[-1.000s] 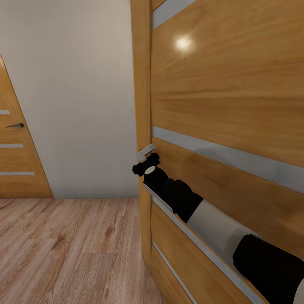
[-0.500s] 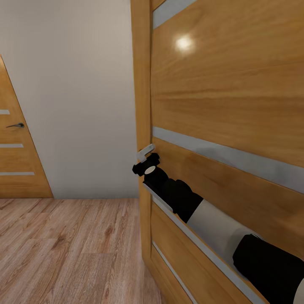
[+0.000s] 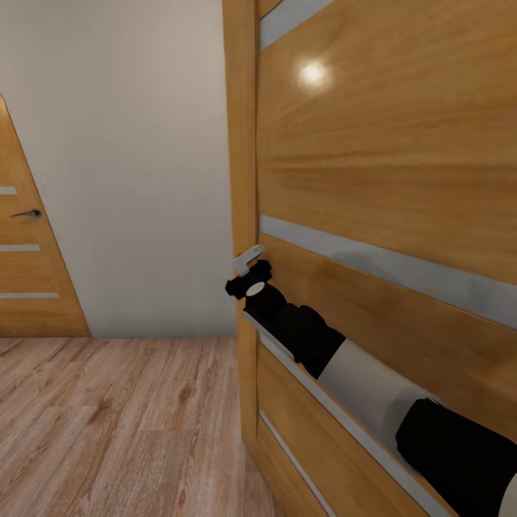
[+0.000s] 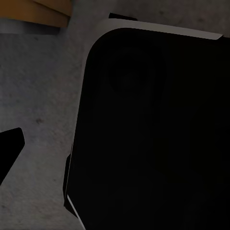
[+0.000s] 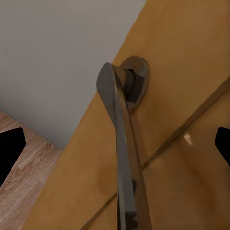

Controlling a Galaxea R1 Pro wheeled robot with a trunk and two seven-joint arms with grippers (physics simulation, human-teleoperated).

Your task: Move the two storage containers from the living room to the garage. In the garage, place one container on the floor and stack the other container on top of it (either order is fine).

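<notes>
The storage containers are out of view. My right gripper [image 3: 248,267] is stretched out to a wooden door [image 3: 388,179] and sits at its metal lever handle [image 3: 248,256]. In the right wrist view the handle [image 5: 122,143] runs between the two black fingertips [image 5: 9,151], which stand wide apart and do not touch it, so the right gripper [image 5: 115,148] is open. In the left wrist view one black fingertip [image 4: 9,148] of my left gripper hangs over a dark grey speckled floor [image 4: 43,96], beside my black base [image 4: 153,134].
The door has pale horizontal stripes and stands close on my right. A second wooden door [image 3: 29,273] with a dark handle [image 3: 26,213] is at the far left. A beige wall [image 3: 129,165] stands between them, with light wood plank floor [image 3: 122,424] below.
</notes>
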